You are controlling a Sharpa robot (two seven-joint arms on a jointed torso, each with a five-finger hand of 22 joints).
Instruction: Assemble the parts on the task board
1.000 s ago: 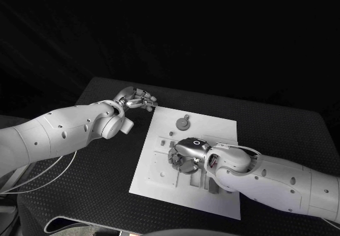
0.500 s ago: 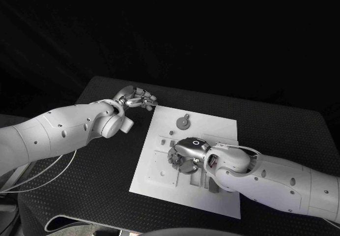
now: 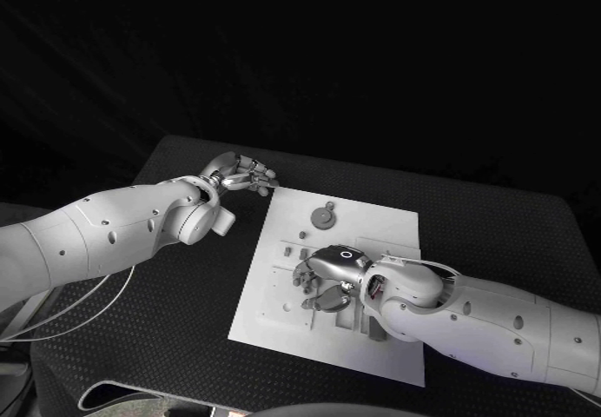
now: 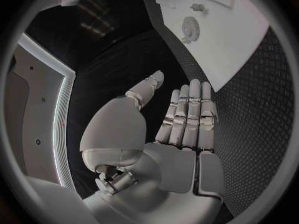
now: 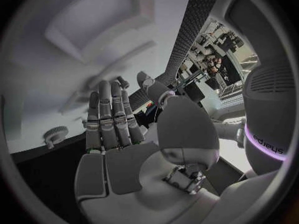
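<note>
1. Your right hand (image 3: 323,276) hovers low over the middle of the task board (image 3: 376,228). In the right wrist view its fingers (image 5: 111,115) lie straight and side by side, the thumb apart, and nothing sits in the palm. The head view does not settle whether a fingertip touches a part.
2. Your left hand (image 3: 238,174) rests off the board, just beside its far left corner. The left wrist view shows its fingers (image 4: 190,112) extended and together, holding nothing.
3. The parts lie on the board. A round gear-like part (image 3: 325,217) sits near the far edge, well apart from your right hand; it also appears in the left wrist view (image 4: 189,27). Small parts (image 3: 287,252) stand along the left side of the board, and the dark curved shape at your right hand, on the side nearer you, is its own thumb.
4. Judged from this, the step in hand is reaching for a part under the right hand. Lower slowly, close thumb and fingers around one part only, and lift straight up.
5. Obstructions: your right forearm (image 3: 476,317) covers the near right portion of the board, so slots there cannot be checked. The small upright parts beside the hand may be knocked if you sweep sideways.
6. The black table (image 3: 188,287) surrounds the board; a pale cable (image 3: 75,313) trails at its left edge, clear of the work.
</note>
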